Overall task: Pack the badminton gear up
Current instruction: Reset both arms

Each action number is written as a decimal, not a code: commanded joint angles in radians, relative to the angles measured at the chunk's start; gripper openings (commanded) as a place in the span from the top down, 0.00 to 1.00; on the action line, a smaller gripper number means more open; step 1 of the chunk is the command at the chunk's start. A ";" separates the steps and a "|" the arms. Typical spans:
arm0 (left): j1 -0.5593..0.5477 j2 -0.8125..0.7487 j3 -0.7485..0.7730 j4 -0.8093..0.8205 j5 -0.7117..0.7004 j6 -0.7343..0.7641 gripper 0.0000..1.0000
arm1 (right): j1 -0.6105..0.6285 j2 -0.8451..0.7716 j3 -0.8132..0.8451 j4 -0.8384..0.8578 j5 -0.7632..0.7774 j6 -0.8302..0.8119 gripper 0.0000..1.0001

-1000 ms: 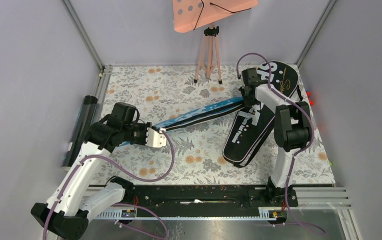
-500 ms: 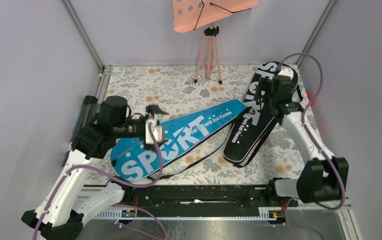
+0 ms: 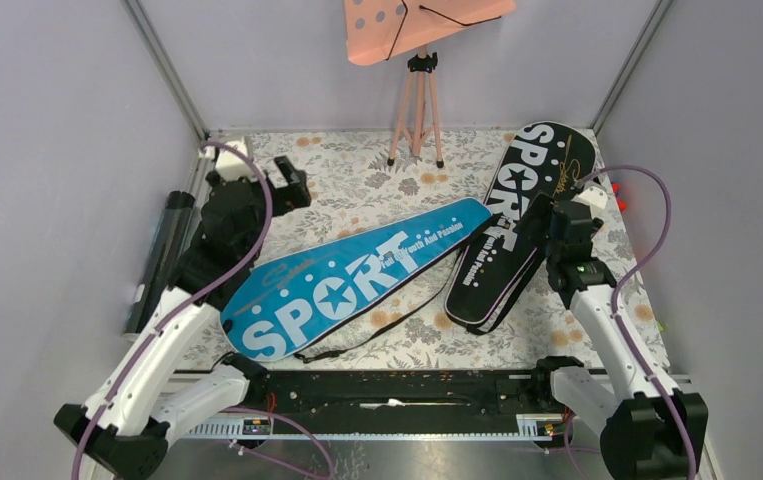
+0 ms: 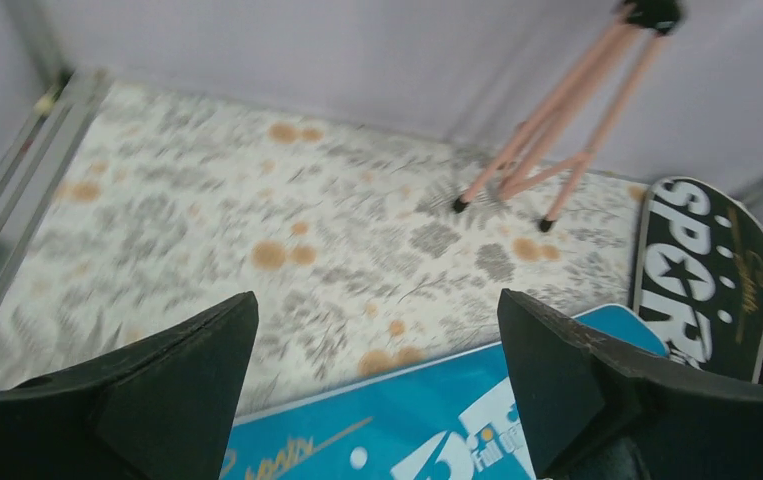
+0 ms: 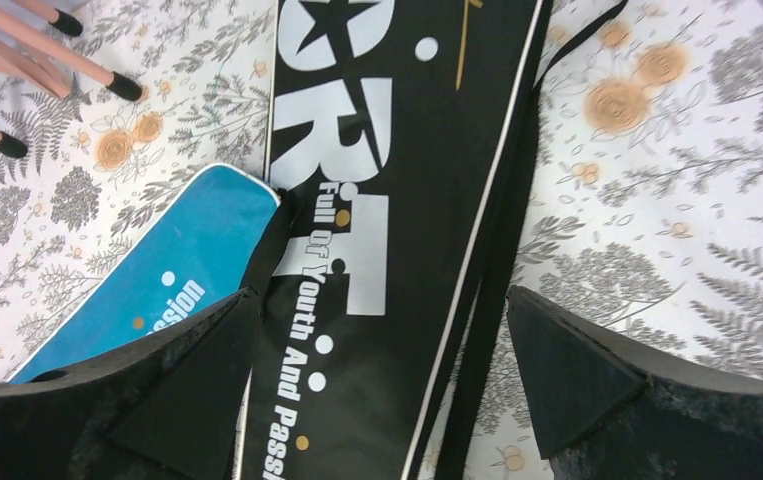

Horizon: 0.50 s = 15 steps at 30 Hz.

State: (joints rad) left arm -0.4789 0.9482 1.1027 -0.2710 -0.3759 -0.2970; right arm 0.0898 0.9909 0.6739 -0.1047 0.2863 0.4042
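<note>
Pink tripod [image 3: 416, 110] standing on floral-patterned surface [image 3: 347, 185]; pink perforated board [image 3: 382, 25] atop tripod; plain lilac walls [image 3: 57, 120] behind and flanking tripod.

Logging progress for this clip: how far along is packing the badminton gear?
Done: blue SPORT bag and black SPORT bag lie flat, no loose rackets or shuttlecocks showing. In hand: nothing; left gripper and right gripper are open. Remaining: black tube sits beside the mat.
</note>
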 commanded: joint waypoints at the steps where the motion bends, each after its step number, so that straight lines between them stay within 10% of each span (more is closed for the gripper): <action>1: -0.001 -0.143 -0.104 -0.116 -0.241 -0.182 0.01 | 0.002 -0.085 0.039 -0.021 0.088 -0.081 0.00; 15: 0.001 -0.156 -0.061 -0.399 -0.300 -0.266 0.01 | 0.002 -0.331 -0.104 0.049 0.067 -0.122 0.00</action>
State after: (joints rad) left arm -0.4789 0.7177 0.9787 -0.5880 -0.6224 -0.5232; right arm 0.0898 0.7052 0.5980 -0.0929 0.3126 0.3099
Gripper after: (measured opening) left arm 0.985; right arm 0.993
